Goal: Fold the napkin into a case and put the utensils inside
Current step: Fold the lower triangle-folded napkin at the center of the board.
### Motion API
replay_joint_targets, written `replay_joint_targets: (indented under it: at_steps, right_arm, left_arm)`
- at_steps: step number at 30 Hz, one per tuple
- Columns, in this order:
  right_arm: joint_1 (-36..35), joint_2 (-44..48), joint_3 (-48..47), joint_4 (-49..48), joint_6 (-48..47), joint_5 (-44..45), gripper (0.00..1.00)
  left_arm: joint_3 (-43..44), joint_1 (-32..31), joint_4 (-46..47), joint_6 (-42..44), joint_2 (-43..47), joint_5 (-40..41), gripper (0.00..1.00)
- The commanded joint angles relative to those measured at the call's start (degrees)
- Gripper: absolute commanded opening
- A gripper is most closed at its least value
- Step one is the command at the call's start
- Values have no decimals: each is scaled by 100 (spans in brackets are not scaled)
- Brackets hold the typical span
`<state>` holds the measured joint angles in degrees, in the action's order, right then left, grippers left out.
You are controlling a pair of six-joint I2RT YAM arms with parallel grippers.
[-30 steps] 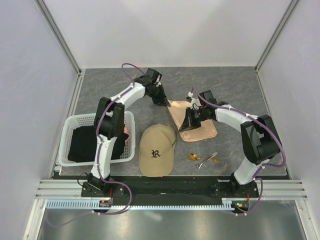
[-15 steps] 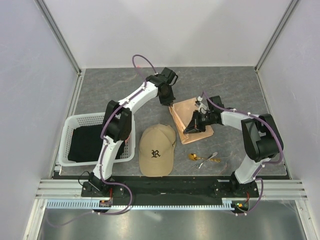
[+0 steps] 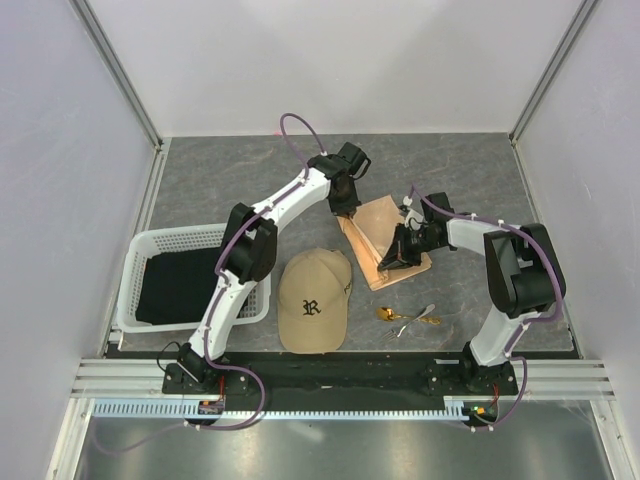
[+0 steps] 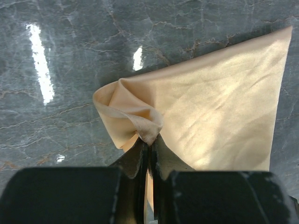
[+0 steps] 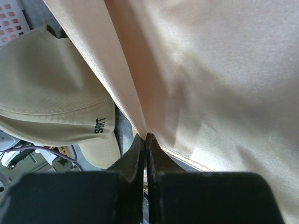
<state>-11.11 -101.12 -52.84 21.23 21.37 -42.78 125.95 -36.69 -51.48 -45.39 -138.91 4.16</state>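
The peach-orange napkin (image 3: 380, 235) lies partly doubled over on the grey table, right of centre. My left gripper (image 3: 346, 208) is shut on its far left corner, and the pinched cloth (image 4: 148, 131) bunches up above the jaws. My right gripper (image 3: 398, 258) is shut on the napkin's near edge (image 5: 145, 130), down close to the table. The utensils (image 3: 408, 318), a gold spoon and silvery pieces, lie on the table in front of the napkin, untouched.
A tan baseball cap (image 3: 314, 300) lies just left of the napkin, close to the right gripper; it also fills the left of the right wrist view (image 5: 51, 93). A white basket (image 3: 130, 290) holding black cloth stands at the left.
Both grippers have carried their napkin corners to the right, the left one staying further back. The napkin was already partly folded and is about as wide as before.
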Motion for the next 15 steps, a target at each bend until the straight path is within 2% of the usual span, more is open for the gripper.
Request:
replay_joint_targets:
  at_steps: [1, 9, 12, 13, 15]
  right_arm:
    - [22, -92, -33, 900, -300, 375, 0]
    - [30, -48, -86, 1058, -387, 727, 0]
    - [83, -39, -104, 1085, -344, 903, 2]
    - [101, -39, -104, 1093, -335, 930, 2]
    - [127, -4, -139, 1111, -326, 973, 6]
  left_arm:
    - [483, 162, 349, -146, -57, 656, 3]
    - [518, 136, 657, -85, -110, 208, 20]
    - [483, 135, 867, -6, -127, -161, 34]
    - [492, 135, 894, 12, -110, -344, 42]
    - [483, 144, 938, 99, -66, -590, 49]
